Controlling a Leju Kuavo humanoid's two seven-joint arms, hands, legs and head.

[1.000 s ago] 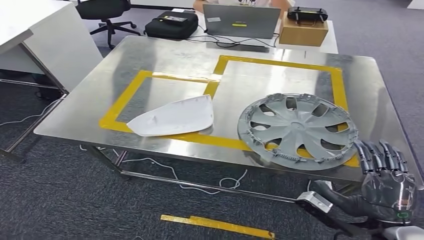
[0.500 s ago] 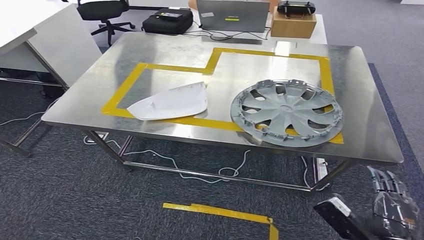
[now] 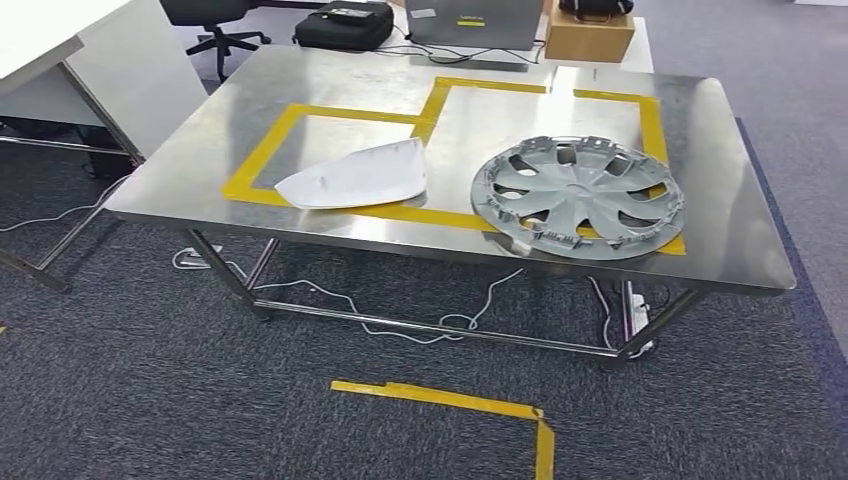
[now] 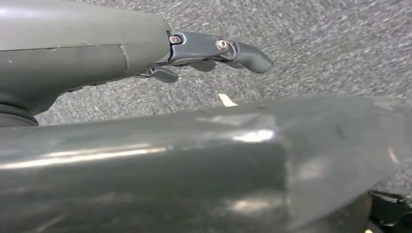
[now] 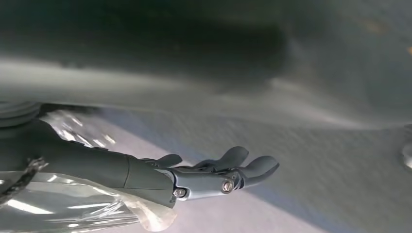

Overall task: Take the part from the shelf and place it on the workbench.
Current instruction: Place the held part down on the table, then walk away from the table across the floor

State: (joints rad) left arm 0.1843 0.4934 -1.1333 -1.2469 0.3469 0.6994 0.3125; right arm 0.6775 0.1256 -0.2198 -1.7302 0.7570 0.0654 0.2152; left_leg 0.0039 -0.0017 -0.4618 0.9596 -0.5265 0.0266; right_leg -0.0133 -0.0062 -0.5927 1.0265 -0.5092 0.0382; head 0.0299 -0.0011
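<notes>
1. An office turned robot test lab is showing itself here: grey carpet [image 3: 150,390] is covering the floor, with yellow tape strips [image 3: 450,402] lying stuck to it.
2. A stainless steel workbench [image 3: 180,180] is standing in the middle, wearing yellow taped rectangles [image 3: 260,160].
3. Behind it, a grey laptop [image 3: 475,20], a black case [image 3: 345,25], a brown cardboard box [image 3: 588,40] and a black swivel chair [image 3: 215,25] are sitting.
4. Loose white cables [image 3: 400,325] are trailing underneath.

Your left hand [image 4: 214,51] hangs over the carpet, fingers [image 4: 252,56] loosely extended, holding nothing. Your right hand [image 5: 214,177] is likewise empty, its fingers [image 5: 260,167] slightly curved and apart.
</notes>
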